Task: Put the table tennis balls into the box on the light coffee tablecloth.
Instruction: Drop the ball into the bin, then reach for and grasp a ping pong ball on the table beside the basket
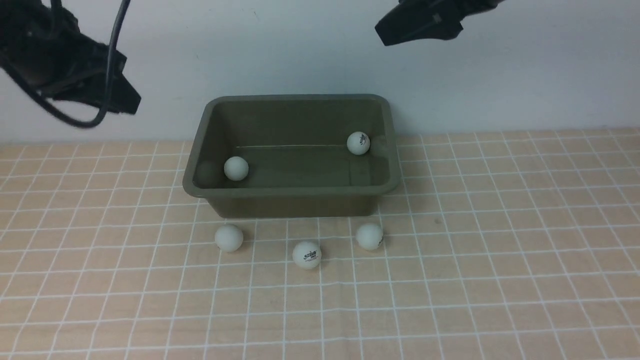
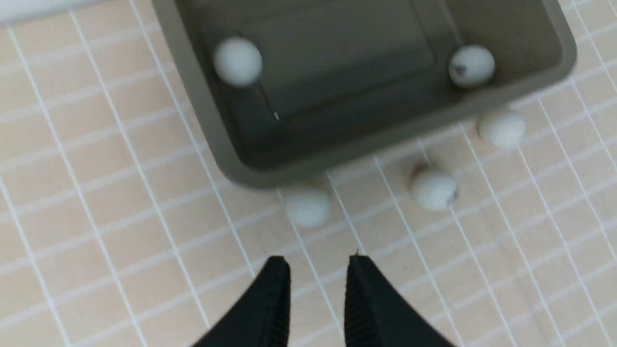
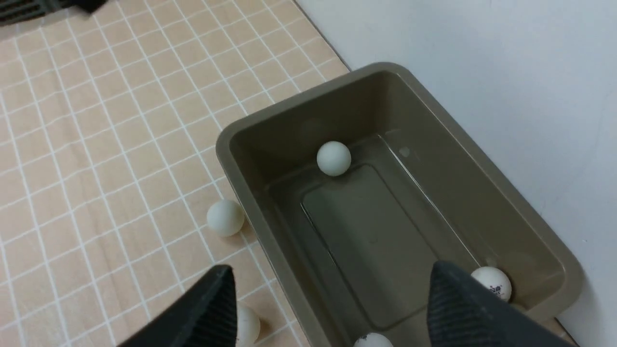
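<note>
The olive-grey box (image 1: 295,202) stands on the light coffee tablecloth (image 1: 500,250) against the wall. The front view shows two table tennis balls in it, one at the left (image 1: 236,168) and one at the back right (image 1: 358,143). In the right wrist view a third ball (image 3: 371,341) shows inside at the frame's edge. Three balls lie on the cloth before the box: left (image 1: 229,237), middle (image 1: 306,255), right (image 1: 369,236). My left gripper (image 1: 131,102) (image 2: 318,262) hangs high to the box's left, shut and empty. My right gripper (image 1: 387,32) (image 3: 331,272) hovers open above the box's right end.
A pale wall (image 1: 525,75) rises directly behind the box. The checked cloth runs wide to both sides and toward the front edge. A cable (image 1: 107,60) loops down from the left arm.
</note>
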